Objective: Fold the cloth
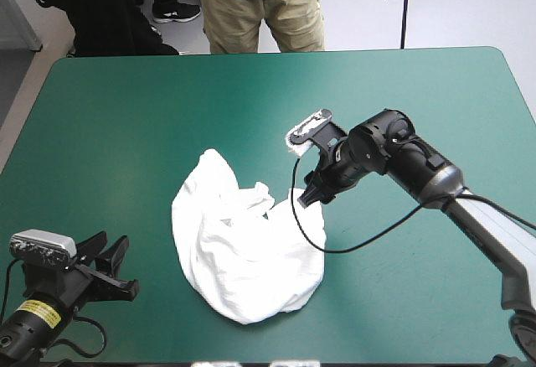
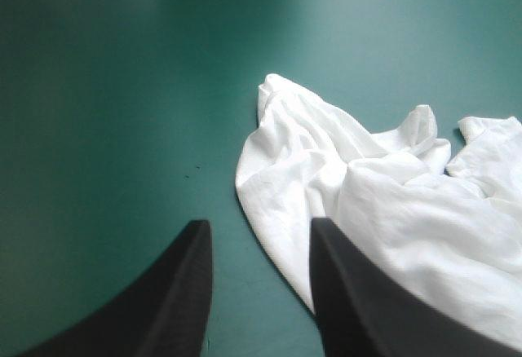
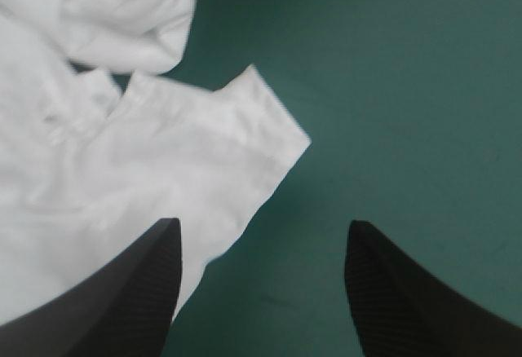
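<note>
The white T-shirt (image 1: 243,258) lies as a crumpled heap on the teal-green worktop (image 1: 126,116), just below the middle of the high view, not yet spread and with no fold begun. The right arm (image 1: 402,157) reaches in from the right of that frame, and the right jaws stand apart at the heap's upper right edge. In the right wrist view a hemmed corner (image 3: 261,121) of the shirt juts out ahead of the gap between the two black fingers (image 3: 134,292). The bulk of the cloth lies beside one finger, and bare cover lies ahead of the other. The left arm (image 1: 50,300) sits in the lower left corner of the high view. The left jaws are apart too, holding nothing, near the heap's edge but clear of it.

The risks, as I judge them: the corner sits off-centre to the right jaws, so clamping from here could catch only the hem's tip and let it slip out on the lift. The layers beside it are bunched, so a deeper bite could pinch two plies together and stop the shirt opening flat. Pressing down too far could drag the heap across the cover instead of gripping it
</note>
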